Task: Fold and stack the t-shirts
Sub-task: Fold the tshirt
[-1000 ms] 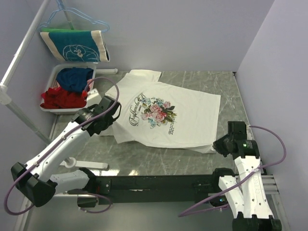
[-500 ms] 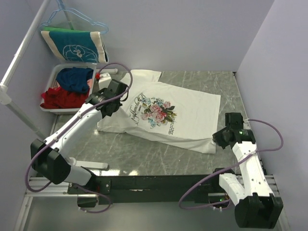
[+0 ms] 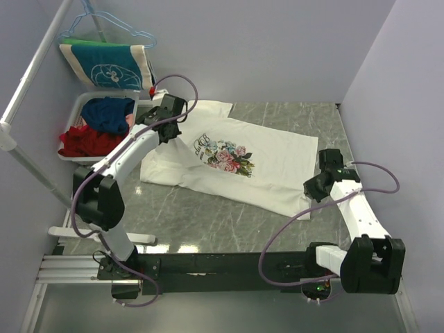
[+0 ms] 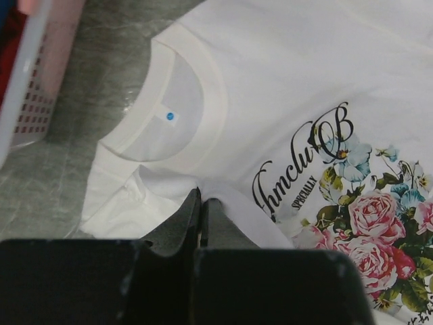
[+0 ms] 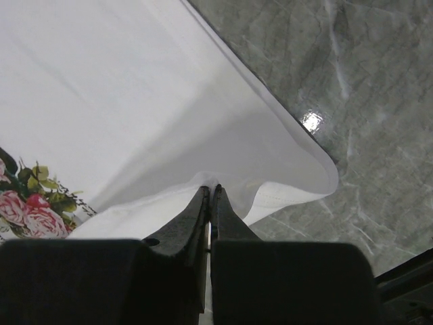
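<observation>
A cream-white t-shirt (image 3: 277,163) with a pink-and-blue flower print (image 3: 227,157) lies spread on the grey marble table (image 3: 208,222). Its left side is doubled over, hiding part of the dark script. My left gripper (image 3: 170,125) hovers at the shirt's collar end, shut on a raised fold of cloth (image 4: 226,200) just below the neckband (image 4: 203,74); its tips (image 4: 200,196) meet there. Over at the shirt's near right corner, my right gripper (image 3: 312,189) is shut on the hem (image 5: 291,193), with tips (image 5: 210,191) pinching it above the table.
A white basket (image 3: 78,111) holding red and blue clothes stands at the back left, and its mesh wall (image 4: 27,95) shows beside the collar. Above it a teal cloth hangs on a hanger (image 3: 104,64). A white rack pole (image 3: 31,83) slants along the left wall.
My left gripper has carried the shirt's near left part away from the bases toward the collar, folding it over. The right gripper has moved a little farther out with the hem corner.
</observation>
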{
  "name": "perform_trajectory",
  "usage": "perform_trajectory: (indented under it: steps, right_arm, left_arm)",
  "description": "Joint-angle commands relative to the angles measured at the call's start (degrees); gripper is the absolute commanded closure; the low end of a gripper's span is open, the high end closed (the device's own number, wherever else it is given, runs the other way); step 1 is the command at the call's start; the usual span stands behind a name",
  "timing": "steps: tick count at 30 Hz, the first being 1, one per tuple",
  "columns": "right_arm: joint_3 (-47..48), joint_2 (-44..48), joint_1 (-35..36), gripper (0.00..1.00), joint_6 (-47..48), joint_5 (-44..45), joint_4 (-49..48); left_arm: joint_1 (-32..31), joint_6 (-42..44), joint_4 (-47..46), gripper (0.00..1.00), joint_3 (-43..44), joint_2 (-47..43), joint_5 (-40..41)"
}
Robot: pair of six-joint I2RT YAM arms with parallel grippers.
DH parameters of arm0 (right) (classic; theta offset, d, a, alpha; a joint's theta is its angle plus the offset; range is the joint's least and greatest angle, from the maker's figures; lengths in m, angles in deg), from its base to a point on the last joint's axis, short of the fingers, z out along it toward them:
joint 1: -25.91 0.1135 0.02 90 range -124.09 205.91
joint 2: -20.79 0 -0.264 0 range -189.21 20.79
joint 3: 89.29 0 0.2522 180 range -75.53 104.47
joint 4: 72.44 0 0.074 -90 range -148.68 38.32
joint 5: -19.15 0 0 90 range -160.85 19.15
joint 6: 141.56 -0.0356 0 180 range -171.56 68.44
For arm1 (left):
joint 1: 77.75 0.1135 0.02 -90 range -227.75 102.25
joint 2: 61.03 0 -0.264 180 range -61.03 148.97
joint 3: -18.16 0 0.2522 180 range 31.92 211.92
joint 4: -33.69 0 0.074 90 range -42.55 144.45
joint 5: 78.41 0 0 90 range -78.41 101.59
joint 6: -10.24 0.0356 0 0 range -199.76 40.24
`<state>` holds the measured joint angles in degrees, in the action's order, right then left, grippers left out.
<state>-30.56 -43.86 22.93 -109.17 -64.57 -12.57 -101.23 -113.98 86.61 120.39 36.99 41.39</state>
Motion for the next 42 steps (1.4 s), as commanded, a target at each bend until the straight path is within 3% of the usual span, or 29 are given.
perform_trajectory:
  steps: [1, 15, 16, 18, 19, 21, 26, 31, 34, 35, 37, 40, 41, 42]
  right_arm:
    - [2.49, -1.80, 0.00, 1.00, -1.02, 0.83, -1.81]
    - [4.16, -9.79, -0.62, 1.00, 0.03, 2.33, -3.48]
    - [4.33, -10.15, -0.79, 0.81, 0.38, 2.76, -3.74]
    - [5.74, -10.77, -0.79, 0.67, 1.43, 4.78, -4.88]
    - [6.35, -11.03, -0.80, 0.52, 1.96, 5.66, -5.41]
    - [8.63, -11.82, -0.88, 0.40, 3.10, 8.81, -6.11]
    - [13.73, -14.02, -0.80, 0.34, 6.36, 10.60, -5.77]
    - [12.34, -13.67, -0.36, 0.33, 9.26, 8.05, -5.94]
    - [10.50, -12.97, 0.00, 0.34, 9.88, 6.03, -6.73]
    - [10.05, -12.70, 0.08, 0.34, 9.88, 5.59, -6.91]
    - [9.26, -12.70, 0.52, 0.34, 9.97, 4.18, -7.52]
    - [9.26, -13.05, 1.66, 0.35, 10.32, 3.12, -8.31]
    - [9.52, -13.75, 2.27, 0.35, 11.10, 3.12, -8.31]
    - [10.04, -14.28, 4.19, 0.35, 11.54, 3.29, -8.23]
  left_arm:
    - [0.11, 3.01, -2.59, 0.99, 3.20, 3.05, -3.78]
    - [0.99, 3.90, -4.70, 0.99, 4.43, 9.64, -7.39]
    - [1.16, 3.98, -5.05, 0.99, 4.70, 9.91, -7.56]
    - [1.16, 4.07, -5.49, 0.99, 5.83, 11.22, -7.92]
    - [1.25, 3.98, -5.49, 0.99, 6.28, 11.67, -8.09]
    - [1.34, 4.16, -6.02, 0.99, 7.24, 12.80, -8.44]
    - [1.60, 4.86, -6.37, 0.99, 10.05, 15.10, -8.09]
    - [1.95, 4.68, -6.72, 0.99, 12.52, 17.47, -7.56]
    - [2.04, 5.12, -7.51, 0.86, 13.57, 18.87, -8.00]
    - [2.13, 6.08, -7.95, 0.59, 13.84, 19.14, -8.61]
    - [2.13, 6.44, -8.31, 0.40, 14.80, 20.28, -8.80]
    - [2.13, 6.18, -6.81, 0.33, 15.95, 20.90, -7.13]
    - [2.13, 5.40, -6.55, 0.21, 15.17, 20.03, -6.60]
    - [2.13, 5.21, -7.42, 0.21, 14.20, 19.24, -6.16]
